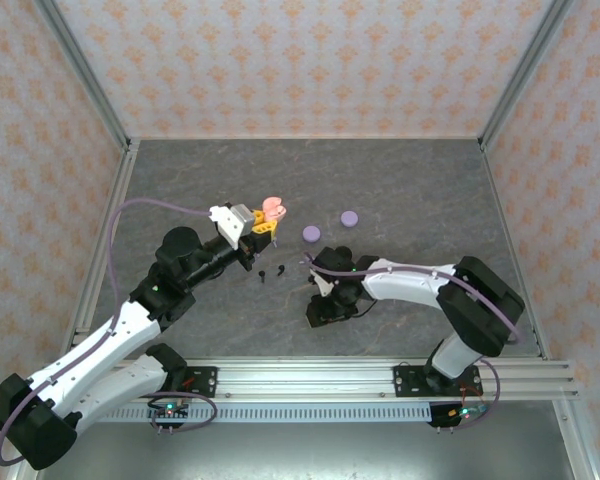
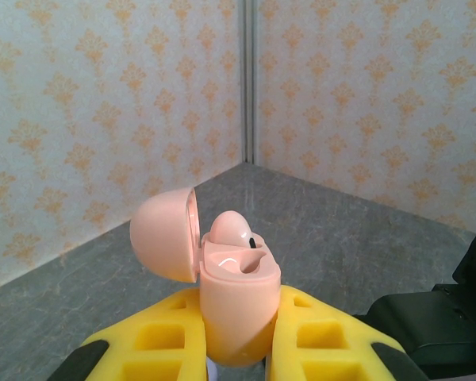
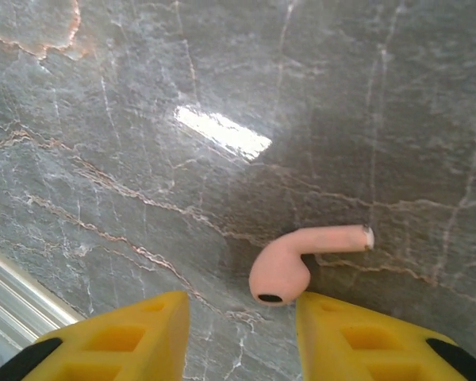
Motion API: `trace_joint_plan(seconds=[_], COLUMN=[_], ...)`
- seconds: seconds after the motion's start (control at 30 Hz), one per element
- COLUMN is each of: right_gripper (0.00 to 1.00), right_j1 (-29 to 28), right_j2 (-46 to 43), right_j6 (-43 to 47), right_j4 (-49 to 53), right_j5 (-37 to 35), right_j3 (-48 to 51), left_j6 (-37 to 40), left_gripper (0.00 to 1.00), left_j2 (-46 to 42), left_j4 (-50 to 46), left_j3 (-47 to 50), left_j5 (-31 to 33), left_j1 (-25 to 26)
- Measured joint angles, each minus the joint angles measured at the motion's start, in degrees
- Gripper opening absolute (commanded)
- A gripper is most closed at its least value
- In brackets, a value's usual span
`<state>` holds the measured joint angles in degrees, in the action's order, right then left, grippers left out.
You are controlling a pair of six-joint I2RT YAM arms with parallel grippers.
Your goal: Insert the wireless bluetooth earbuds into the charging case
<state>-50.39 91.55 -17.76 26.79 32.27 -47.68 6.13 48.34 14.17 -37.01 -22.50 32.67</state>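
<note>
Within left claw (image 1: 264, 222), pink case (image 2: 236, 279) clamped, right claw (image 3: 243, 321) ajar

Fig. note: no legible txt, labels, brand marks, nos. or signs are showing on any surface, near or far, left or right.

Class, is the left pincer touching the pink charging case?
Touching. Left wrist view: yellow fingers of the left pincer press both sides of the pink charging case.
</note>
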Motion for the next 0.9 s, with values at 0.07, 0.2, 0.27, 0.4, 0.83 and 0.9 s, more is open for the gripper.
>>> trace_joint_plan(seconds=[0.07,0.2,0.27,0.4,0.83,0.9], right_gripper=[0.4,0.4,0.4,0.41,0.41,0.42], right_j1=[0.0,0.0,-0.07,-0.09,-0.09,-0.09], right_j2=[0.37,0.98,1.25,2.56,6.54,5.64], right_j6=[0.26,0.72,0.96,1.51,4.68,5.01], right_j4=[-0.68,-3.08,-3.91,-6.21,-5.95,-5.03], right_j5=[0.09,0.02,-0.5,-1.86,-8.98,-9.75], right_j3=[-0.35,-1.31,-1.88,-3.56,-11.08,-11.15], left_j6=[0.02,0.42,0.44,0.44,0.68,1.05], left_gripper=[0.0,0.0,0.0,0.0,0.0,0.0], left_j2=[0.0,0.0,0.0,0.0,-1.92,-2.47], left_j4=[-0.22,-0.92,-1.11,-1.16,-1.4,-1.75], left_j3=[0.0,0.0,0.0,0.0,0.0,0.0], left_j5=[0.31,0.5,0.5,0.5,0.7,0.87], left_j1=[0.0,-0.02,0.0,-0.02,-0.02,-0.02])
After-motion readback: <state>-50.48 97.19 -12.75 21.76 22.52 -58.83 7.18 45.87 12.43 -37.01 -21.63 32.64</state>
